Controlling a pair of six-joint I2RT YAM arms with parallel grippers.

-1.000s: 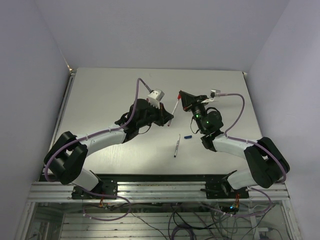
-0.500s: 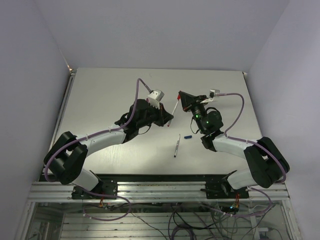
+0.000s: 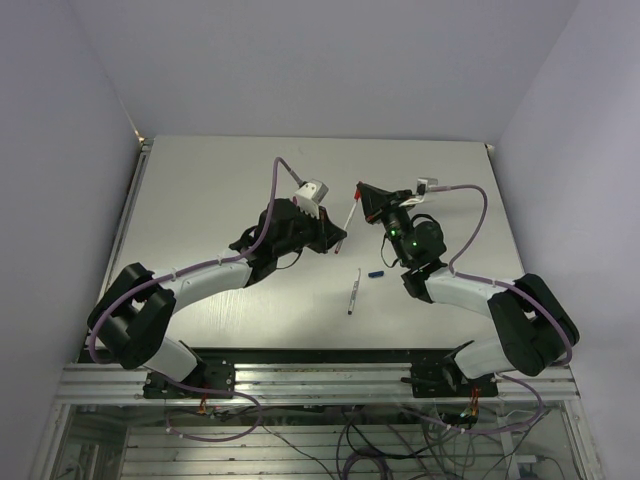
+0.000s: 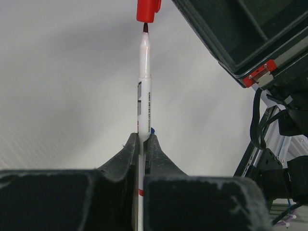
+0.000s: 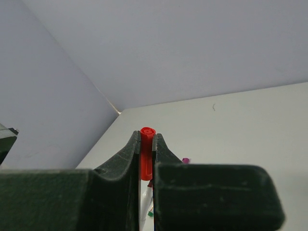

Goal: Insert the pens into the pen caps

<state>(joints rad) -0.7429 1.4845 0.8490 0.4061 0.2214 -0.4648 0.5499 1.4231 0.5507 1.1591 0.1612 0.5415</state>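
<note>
Red pen [image 4: 144, 86]: clamped between the closed left fingers [image 4: 126, 156], raised over mid desk [image 3: 200, 190].
Red cap [image 5: 147, 153]: pinched in the closed right fingers [image 5: 161, 155], mouth at the pen's tip.
Next push: keep axes aligned, press straight, no tilt.

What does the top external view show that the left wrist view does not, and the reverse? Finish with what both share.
Only the top external view: both whole arms and a spare pen lying on the table. Only the left wrist view: the dark red tip at the mouth of the red cap, not pushed in, and print on the barrel. Both: the left claw shut on the red pen, and that red cap.
</note>
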